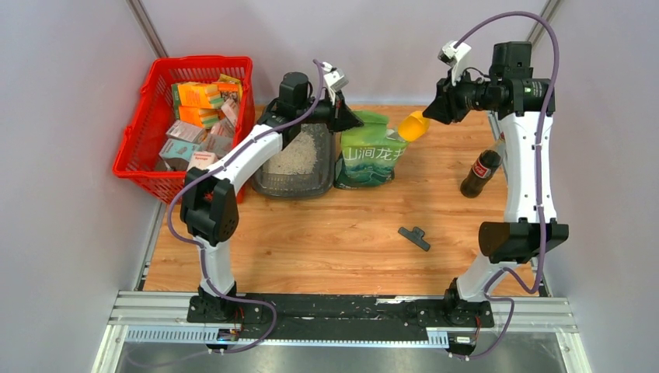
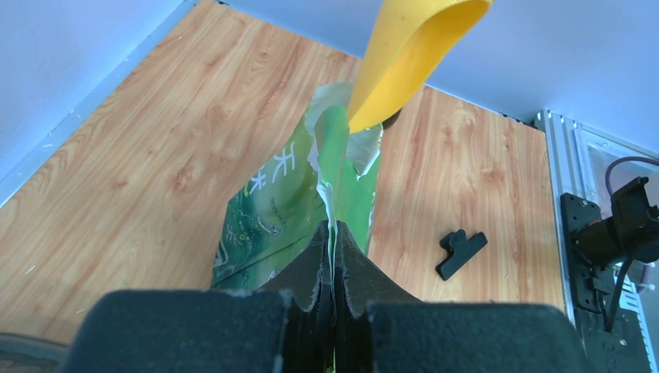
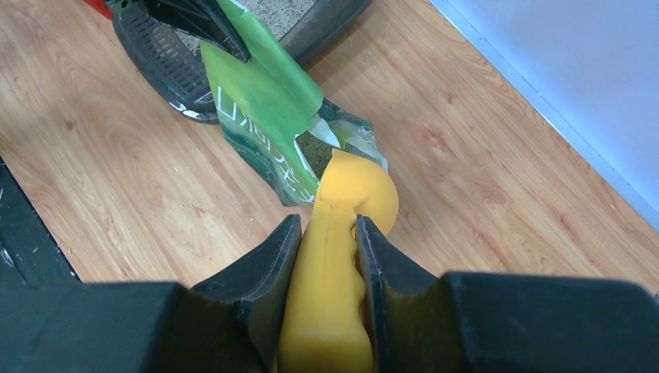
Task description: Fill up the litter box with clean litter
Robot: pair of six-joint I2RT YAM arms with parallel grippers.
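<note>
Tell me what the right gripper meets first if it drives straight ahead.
Most likely the bag: the scoop held in the right gripper points at its torn mouth, so the bowl would touch there first. Depth is unclear.

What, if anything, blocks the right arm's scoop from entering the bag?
Likely nothing, so probably yes: the left gripper pinches the bag's top edge, and the scoop in the right gripper sits at its torn mouth.

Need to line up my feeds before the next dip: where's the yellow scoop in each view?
Top camera: scoop right of centre, at the green bag's far right corner.
Left wrist: top edge, above the bag's torn mouth.
Right wrist: bottom centre, tip at the bag's mouth.
Shared landmark: the green bag.
</note>
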